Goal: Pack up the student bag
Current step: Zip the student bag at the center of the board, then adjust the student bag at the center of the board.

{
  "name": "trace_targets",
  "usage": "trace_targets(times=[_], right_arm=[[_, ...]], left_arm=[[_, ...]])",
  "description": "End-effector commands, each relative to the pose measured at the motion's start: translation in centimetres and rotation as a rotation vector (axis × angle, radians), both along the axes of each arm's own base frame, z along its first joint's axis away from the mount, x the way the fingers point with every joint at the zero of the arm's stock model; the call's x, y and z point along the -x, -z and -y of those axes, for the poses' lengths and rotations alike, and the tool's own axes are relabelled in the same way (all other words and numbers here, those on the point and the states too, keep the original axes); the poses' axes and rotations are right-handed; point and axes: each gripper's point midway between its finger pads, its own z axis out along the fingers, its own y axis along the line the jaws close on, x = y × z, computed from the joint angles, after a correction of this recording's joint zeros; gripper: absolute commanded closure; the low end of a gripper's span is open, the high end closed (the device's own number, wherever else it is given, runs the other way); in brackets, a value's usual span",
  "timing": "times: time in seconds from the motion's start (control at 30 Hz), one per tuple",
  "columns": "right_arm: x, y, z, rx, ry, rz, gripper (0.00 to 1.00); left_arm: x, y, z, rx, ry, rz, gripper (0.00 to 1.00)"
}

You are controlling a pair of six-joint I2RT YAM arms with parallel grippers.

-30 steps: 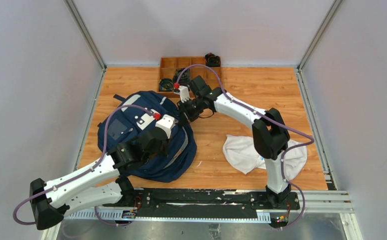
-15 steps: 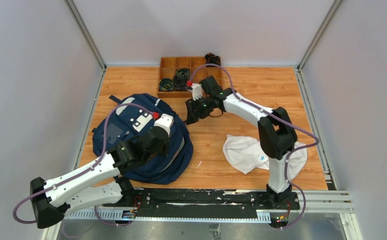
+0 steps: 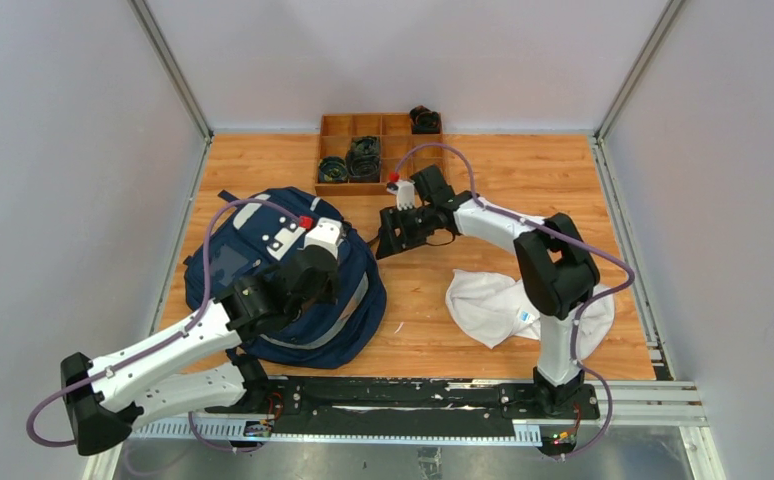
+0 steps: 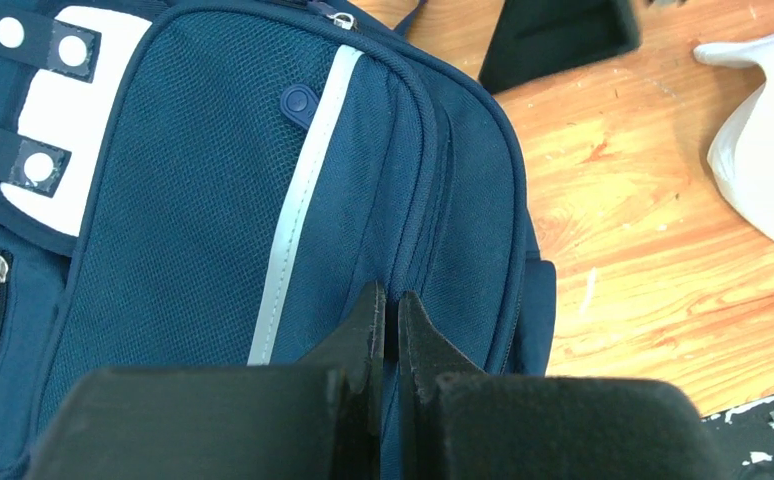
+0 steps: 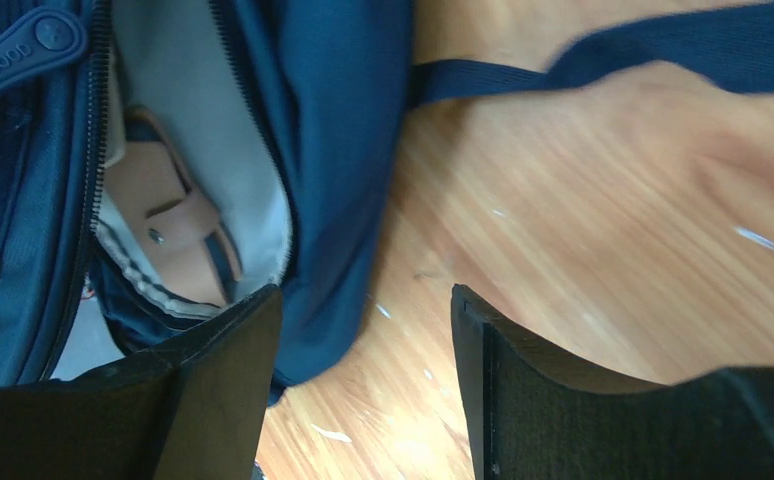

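Your left gripper (image 4: 385, 300) is sitting closed, tips pressing on the zip seam of the student bag (image 4: 193, 190) — whether fabric is pinched, I cannot tell. Your right gripper (image 5: 365, 295) is hanging open and empty, the bag's mouth gaping just left of its fingers (image 5: 228, 355) — next you are likely needing to close them on the bag's edge

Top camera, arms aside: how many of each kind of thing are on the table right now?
student bag: 1
white cloth: 1
wooden tray: 1
dark coiled bundles in the tray: 3
Total: 6
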Motion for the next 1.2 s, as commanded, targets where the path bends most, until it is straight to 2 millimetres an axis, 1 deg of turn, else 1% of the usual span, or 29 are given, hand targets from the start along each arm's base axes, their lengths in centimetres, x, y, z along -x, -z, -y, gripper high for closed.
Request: trace_targets(times=[0.0,0.1,0.13,0.17,0.2,0.23,0.27,0.3,0.33,0.47,0.53,0.6,0.63,0.7,0.73,0.8,0.87,0.9,0.93,0.97,1.03,1.1,1.17], right_arm=[[2.4,-1.0,-5.1,-0.115,-0.130,-0.027,0.34],[2.8,0.1,-6.8,-0.119,-0.149,-0.069,0.34],[2.9,0.3,-7.1,-0.121,-0.149,-0.079,0.38],[2.9,0.3,-7.3,-0.126,-0.142,-0.087,0.49],[2.7,0.2,-7.3,-0.129,-0.126,-0.082,0.67],[2.5,-0.1,-7.2,-0.127,-0.109,-0.073,0.90],[2.4,-0.2,-6.8,-0.119,-0.095,-0.064,0.99],[2.2,-0.5,-6.3,-0.113,-0.078,-0.053,1.00],[1.9,-1.0,-3.7,-0.073,-0.003,-0.008,1.00],[2.6,-1.3,0.2,-0.028,0.094,0.018,1.00],[3.0,-1.0,2.1,0.011,0.142,0.036,1.00],[2.3,-1.0,3.9,0.047,0.200,0.076,0.99],[1.7,-1.0,4.6,0.056,0.218,0.083,0.89],[0.5,-1.1,5.6,0.065,0.242,0.075,0.65],[-0.1,-1.3,6.1,0.072,0.251,0.076,0.57],[-0.8,-2.1,7.2,0.109,0.276,0.091,0.50],[-0.9,-3.1,8.4,0.149,0.298,0.123,0.42],[-0.7,-3.6,8.9,0.169,0.307,0.138,0.40],[-0.4,-3.8,9.7,0.195,0.320,0.145,0.39],[0.0,-3.9,10.4,0.221,0.330,0.150,0.39],[1.1,-3.7,11.9,0.276,0.353,0.144,0.39],[2.3,-3.4,13.1,0.308,0.370,0.136,0.39],[3.7,-3.1,13.7,0.305,0.373,0.119,0.39]], left_arm=[[-1.0,-4.4,1.2,0.188,-0.046,0.095,1.00],[-0.9,-5.0,1.2,0.215,-0.044,0.109,1.00],[-1.0,-5.2,1.2,0.222,-0.042,0.114,1.00],[-1.0,-5.3,1.3,0.223,-0.039,0.115,1.00],[-1.0,-5.4,1.4,0.223,-0.036,0.117,1.00],[-1.1,-5.5,1.5,0.221,-0.034,0.117,1.00],[-1.2,-5.4,1.7,0.217,-0.030,0.114,1.00],[-1.3,-5.4,2.0,0.216,-0.027,0.108,1.00],[-1.5,-4.8,3.7,0.215,0.012,0.070,1.00],[-2.0,-5.3,6.9,0.259,0.086,0.044,1.00],[-2.3,-5.6,8.5,0.295,0.116,0.035,1.00],[-2.7,-5.6,10.0,0.327,0.127,0.020,1.00],[-3.0,-5.4,10.5,0.330,0.120,0.010,1.00],[-3.8,-5.1,11.3,0.314,0.104,-0.001,1.00],[-4.2,-5.0,11.3,0.296,0.088,-0.005,0.89],[-4.5,-5.1,11.3,0.244,0.085,-0.013,0.71],[-4.6,-5.2,10.4,0.202,0.055,-0.020,0.51],[-4.5,-5.4,9.4,0.197,0.024,-0.014,0.43],[-4.3,-5.3,8.4,0.193,-0.015,-0.008,0.39],[-4.2,-5.0,6.8,0.182,-0.069,-0.001,0.38],[-3.3,-4.2,3.6,0.164,-0.176,-0.014,0.41],[-2.0,-3.0,0.3,0.141,-0.285,-0.041,0.44],[-0.5,-1.5,-3.3,0.102,-0.396,-0.076,0.45]])
